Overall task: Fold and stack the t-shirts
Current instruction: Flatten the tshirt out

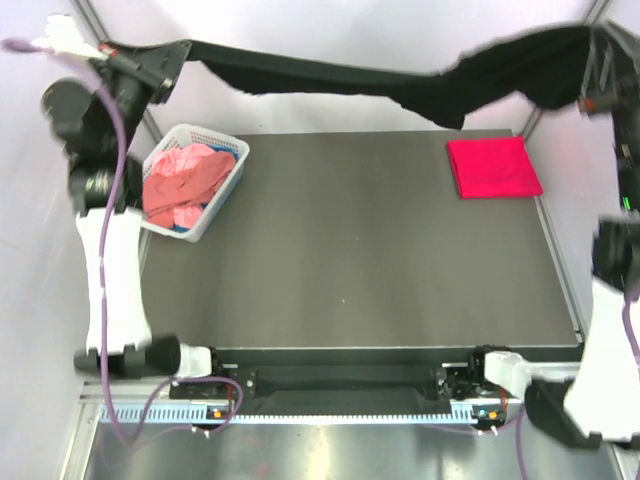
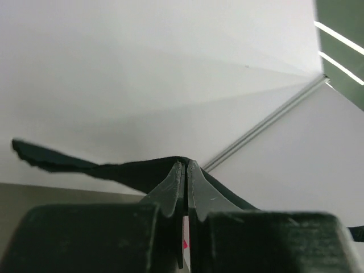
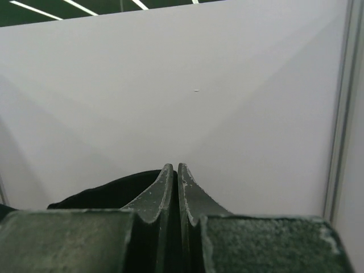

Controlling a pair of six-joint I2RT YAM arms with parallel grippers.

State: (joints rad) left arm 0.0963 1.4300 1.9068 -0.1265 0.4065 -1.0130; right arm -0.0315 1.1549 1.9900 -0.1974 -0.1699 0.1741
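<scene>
While the black t-shirt hangs stretched in the air along the far side, from about 10 o'clock to 2 o'clock, each arm grips one end of it. The left hand is pinched down to a sliver on a fold of the black cloth, and the right hand is pressed shut the same way on the other end. From where I stand this looks like the spreading step: the shirt is lifted and pulled taut, not yet laid down. Next, I'd judge, both hands need to lower together and keep the tension even, so it lands flat on the bare middle of the tabletop — clear of the others.

Counting up: one black shirt in the air, and one red t-shirt already folded into a neat square on the tabletop at 2 o'clock. One white basket sits at 10 o'clock, holding crumpled pink cloth with a bit of blue cloth under it — how many shirts are in that heap I cannot tell
</scene>
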